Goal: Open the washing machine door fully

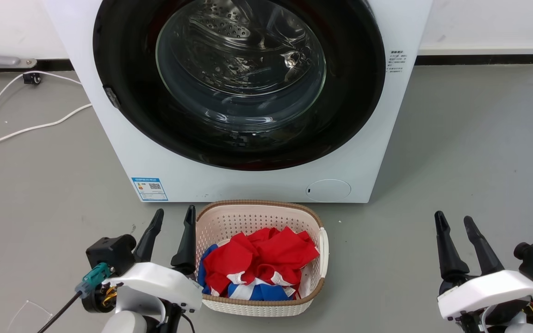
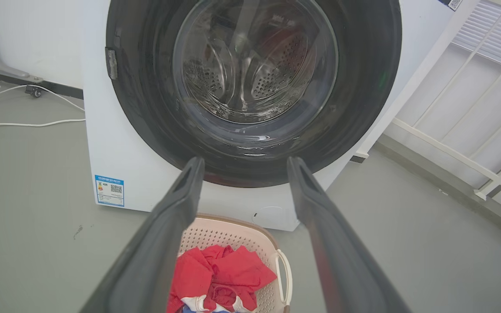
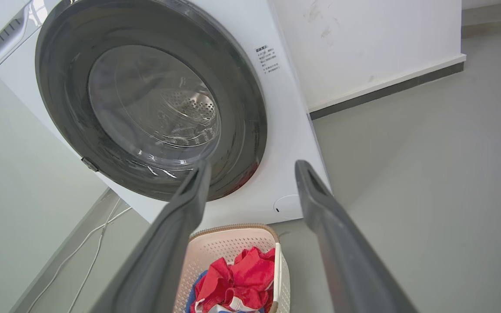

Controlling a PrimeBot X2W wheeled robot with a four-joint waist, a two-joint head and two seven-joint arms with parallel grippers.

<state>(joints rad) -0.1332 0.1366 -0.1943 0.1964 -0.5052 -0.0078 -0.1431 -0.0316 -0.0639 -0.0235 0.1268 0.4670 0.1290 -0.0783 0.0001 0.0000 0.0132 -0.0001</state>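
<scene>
Door (image 1: 241, 69) is seen closed, its black rim lying flush on the front of the washer (image 1: 123, 152), which is stood on the grey floor (image 1: 456, 152) against a white wall. The drum (image 1: 229, 27) is made out through the glass bowl. A small grey catch (image 1: 111, 97) is noted on the rim's left edge. On the washer's lower front a blue label (image 1: 150, 188) is seen at left and a round cap (image 1: 328, 190) at right.

A cream basket (image 1: 215, 222) is set on the floor just in front of the washer, below the door. Red, blue and white clothes (image 1: 266, 254) are heaped in it.

Left gripper (image 1: 175, 210) is held low at the basket's left side, fingers spread, with nothing gripped. Whether its inner finger touches the basket rim cannot be told. Right gripper (image 1: 453, 216) is held low, well apart from the basket to the right, fingers likewise parted and empty. Both are pointed toward the washer and are held apart from the door.

A white cable (image 1: 30, 127) is laid across the floor left of the washer.
</scene>
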